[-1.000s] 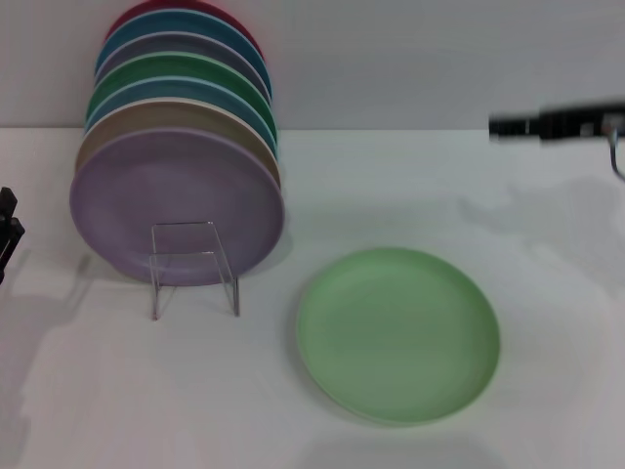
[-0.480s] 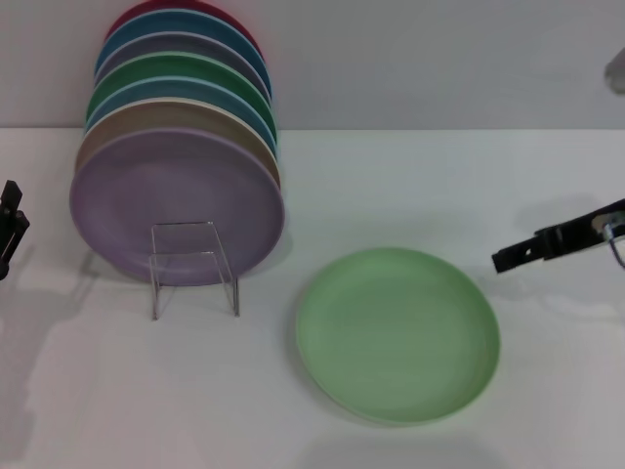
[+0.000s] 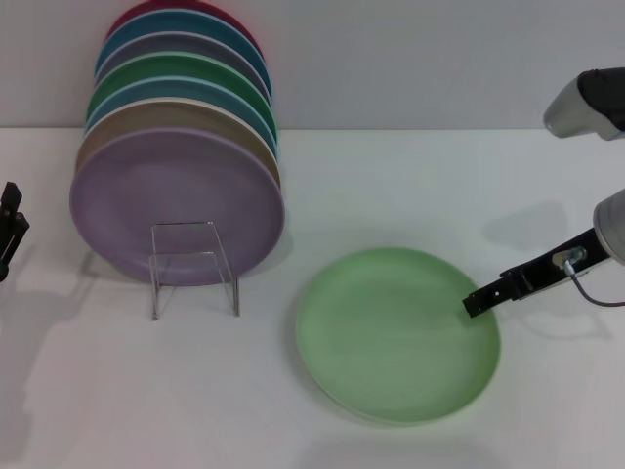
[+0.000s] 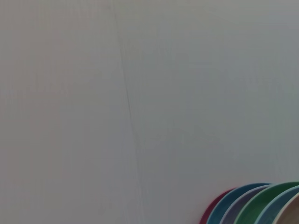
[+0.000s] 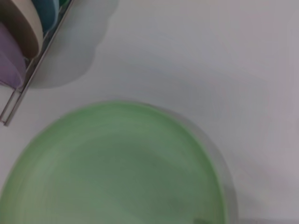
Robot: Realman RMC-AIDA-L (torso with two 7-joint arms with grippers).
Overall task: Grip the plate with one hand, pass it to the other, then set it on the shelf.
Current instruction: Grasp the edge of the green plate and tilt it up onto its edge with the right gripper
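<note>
mint plate (image 3: 397, 334) flat on white table (image 3: 410, 186), right of wire stand (image 3: 193, 266) holding row of upright plates (image 3: 176, 147), lilac one at front. right gripper (image 3: 476, 303) low at plate's right rim, tip over edge; finger state cannot tell. left gripper (image 3: 10, 230) idle at far left edge, finger state cannot tell.

The plate (image 3: 397, 334) lies flat on the table (image 3: 410, 176), right of the shelf (image 3: 193, 266).
</note>
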